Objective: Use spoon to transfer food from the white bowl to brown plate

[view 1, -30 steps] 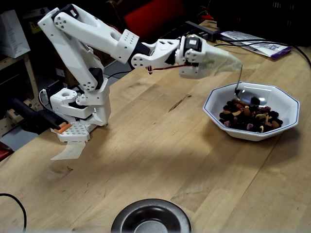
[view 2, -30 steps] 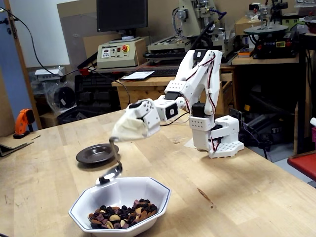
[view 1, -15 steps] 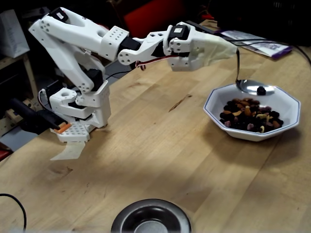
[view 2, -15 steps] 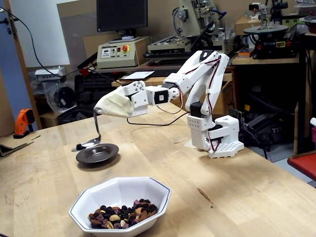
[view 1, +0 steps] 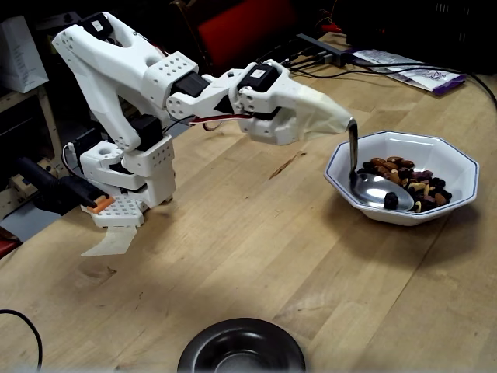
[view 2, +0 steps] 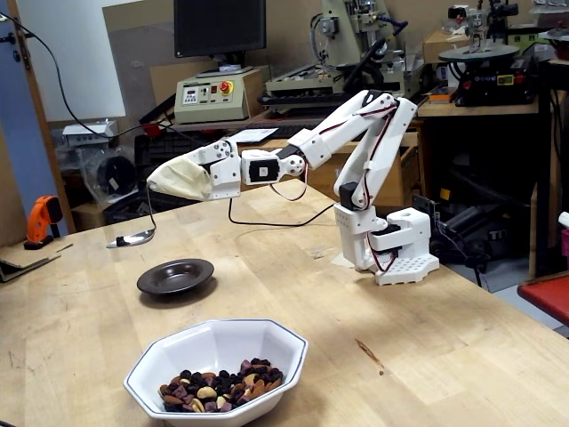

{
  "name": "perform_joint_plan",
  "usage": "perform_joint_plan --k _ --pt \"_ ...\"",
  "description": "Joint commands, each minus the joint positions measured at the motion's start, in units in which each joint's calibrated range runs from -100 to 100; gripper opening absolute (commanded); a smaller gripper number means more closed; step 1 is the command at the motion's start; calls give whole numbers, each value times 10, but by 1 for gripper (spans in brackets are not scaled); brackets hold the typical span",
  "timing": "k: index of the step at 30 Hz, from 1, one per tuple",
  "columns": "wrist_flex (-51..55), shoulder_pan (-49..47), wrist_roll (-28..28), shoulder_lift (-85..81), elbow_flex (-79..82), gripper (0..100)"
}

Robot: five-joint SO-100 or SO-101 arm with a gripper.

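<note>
My gripper (view 1: 340, 123) is wrapped in cream cloth that hides its fingers, and it is shut on the spoon's thin handle. In one fixed view the spoon (view 1: 377, 191) hangs in the air in front of the white bowl (view 1: 335, 169), one dark piece on it. The brown plate (view 1: 241, 352) lies at the near table edge, holding nothing. In the other fixed view the gripper (view 2: 158, 183) hangs the spoon (view 2: 132, 238) above the table, behind and left of the brown plate (view 2: 175, 277), far from the white bowl (view 2: 219, 349) and its food (view 2: 219, 389).
The arm's white base (view 1: 128, 183) stands on the wooden table at the left, with an orange-tipped clamp (view 1: 99, 205) beside it. Papers and cables (view 1: 404, 70) lie behind the bowl. A bench with machines (view 2: 267, 80) stands beyond the table.
In one fixed view the spoon rose from the bowl with a dark piece, then moved left and nearer, held above the table. In the other it swung left from the bowl, over the plate and past it.
</note>
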Motion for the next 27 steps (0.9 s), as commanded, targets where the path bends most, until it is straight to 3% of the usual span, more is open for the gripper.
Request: perform_joint_plan --k 1,27 --pt "-2 35 0 -30 -5 4" --pt "-2 146 -1 -22 -3 4"
